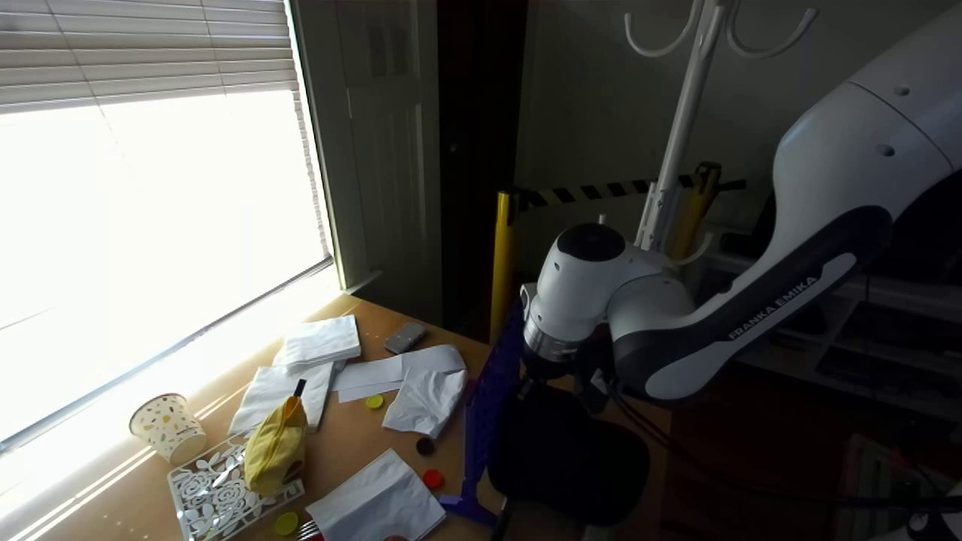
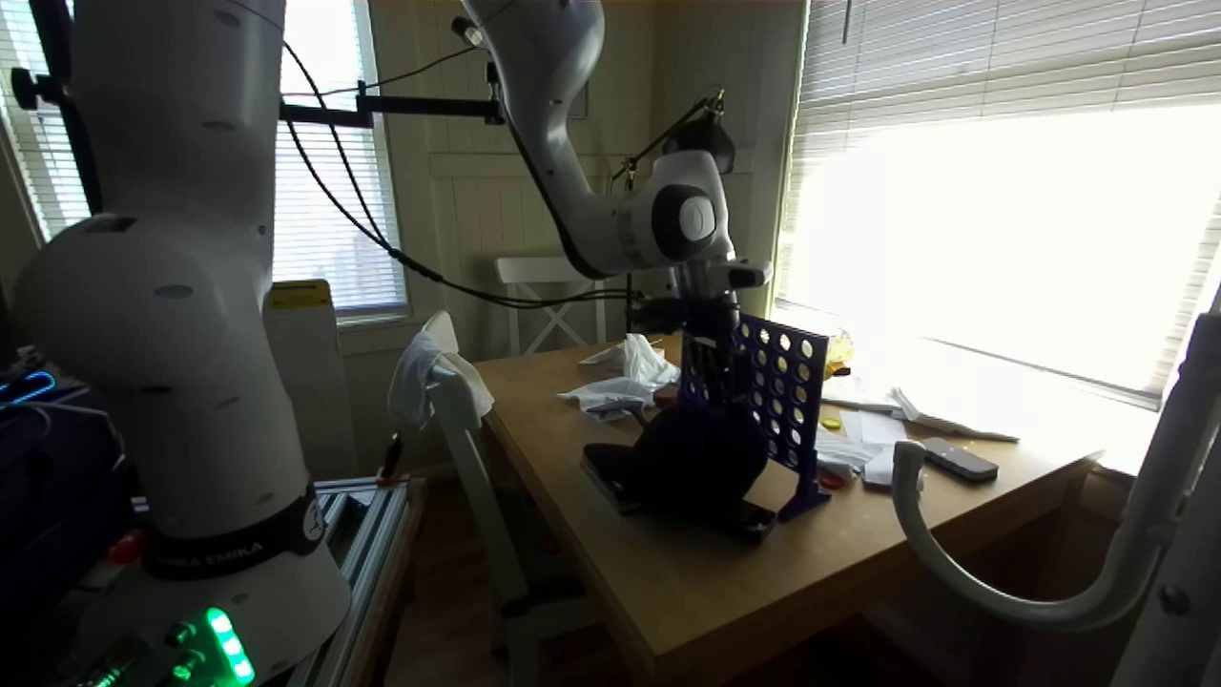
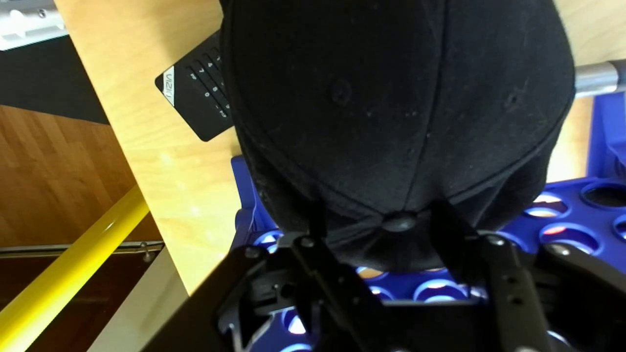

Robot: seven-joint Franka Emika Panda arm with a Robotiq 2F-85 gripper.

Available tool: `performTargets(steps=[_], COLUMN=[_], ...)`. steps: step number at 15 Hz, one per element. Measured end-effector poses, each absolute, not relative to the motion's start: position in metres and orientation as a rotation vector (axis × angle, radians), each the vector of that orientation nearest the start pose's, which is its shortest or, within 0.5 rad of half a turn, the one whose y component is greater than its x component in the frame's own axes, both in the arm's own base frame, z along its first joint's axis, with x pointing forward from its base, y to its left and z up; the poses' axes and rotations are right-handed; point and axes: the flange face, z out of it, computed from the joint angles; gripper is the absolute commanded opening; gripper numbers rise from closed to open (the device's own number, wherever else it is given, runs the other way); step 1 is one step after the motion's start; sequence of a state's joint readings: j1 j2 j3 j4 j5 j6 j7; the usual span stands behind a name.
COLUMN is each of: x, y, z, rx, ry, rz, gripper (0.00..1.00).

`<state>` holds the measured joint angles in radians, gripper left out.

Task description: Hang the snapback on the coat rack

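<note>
- Glare from the window leaves much of the room dim on my feed; the wooden table catches some of that light.
- My end effector points down at the snapback, its two fingers spread apart, one on each side of the top. I take it as released, gripping nothing; whether a fingertip touches the cloth, I can't tell.
- Below it, the snapback rests dome-up on the table, partly hiding a black remote.
- Just beside it stands a blue game grid; I'd judge that the likeliest snag on a lift.
- Past the grid, in an exterior view, are white napkins, a yellow pouch and a paper cup, which this job shouldn't need.
- Away from the table rises the coat rack, in both exterior views; I see nothing hung on the hooks that show.
- Progress, as I judge it: approach nearly finished, grasp not yet made, hanging not begun. Left for me: tighten on the snapback, lift clear, carry across, seat it and let go.
</note>
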<state>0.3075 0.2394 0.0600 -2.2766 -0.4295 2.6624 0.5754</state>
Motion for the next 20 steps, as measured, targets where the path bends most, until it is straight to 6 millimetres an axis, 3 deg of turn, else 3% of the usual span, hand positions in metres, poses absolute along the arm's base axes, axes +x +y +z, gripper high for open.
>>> performTargets(steps=[5, 12, 14, 16, 20], x=[0.508, 0.503, 0.502, 0.5, 0.498], y=[0.21, 0.217, 0.218, 0.218, 0.217], z=[0.266, 0.264, 0.262, 0.26, 0.257], rx=[-3.232, -3.23, -3.23, -3.232, -3.235], ry=[-0.251, -0.278, -0.279, -0.278, -0.278], rz=[-0.446, -0.44, -0.432, -0.424, -0.413], gripper=[0.61, 0.32, 0.11, 0.03, 0.05])
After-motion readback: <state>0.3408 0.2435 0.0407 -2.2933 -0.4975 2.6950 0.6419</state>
